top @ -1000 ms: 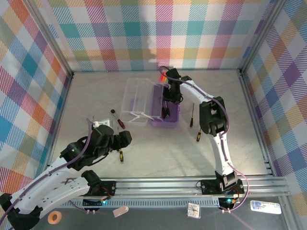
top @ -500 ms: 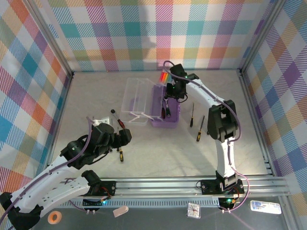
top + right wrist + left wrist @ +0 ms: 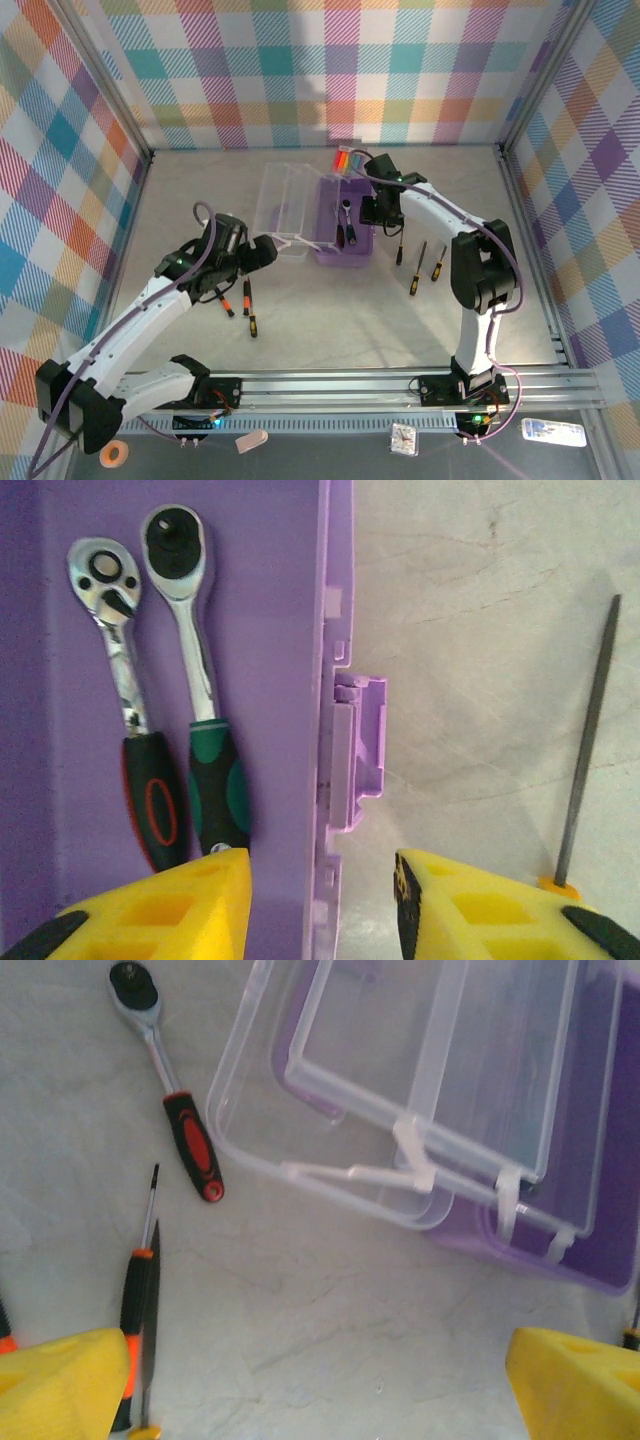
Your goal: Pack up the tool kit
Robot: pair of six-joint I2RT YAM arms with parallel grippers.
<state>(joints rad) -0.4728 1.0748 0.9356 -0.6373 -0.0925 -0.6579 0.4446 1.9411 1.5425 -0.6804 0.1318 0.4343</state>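
Tool kit's purple base point(image 3: 270, 600) holds two ratchets point(image 3: 216, 790); left fingers point(image 3: 60, 1380) and right fingers point(image 3: 160, 910) spread, holding nothing

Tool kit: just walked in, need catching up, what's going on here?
Two robot arms are packing the tool kit. Its purple base lies open with two ratchets inside; the right tool hovers open and empty over the base's rim. The left tool hangs open above a loose ratchet and screwdrivers on the table.

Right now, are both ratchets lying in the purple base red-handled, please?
No: in the purple base the left ratchet has a red-and-black handle, while the right ratchet has a green one.
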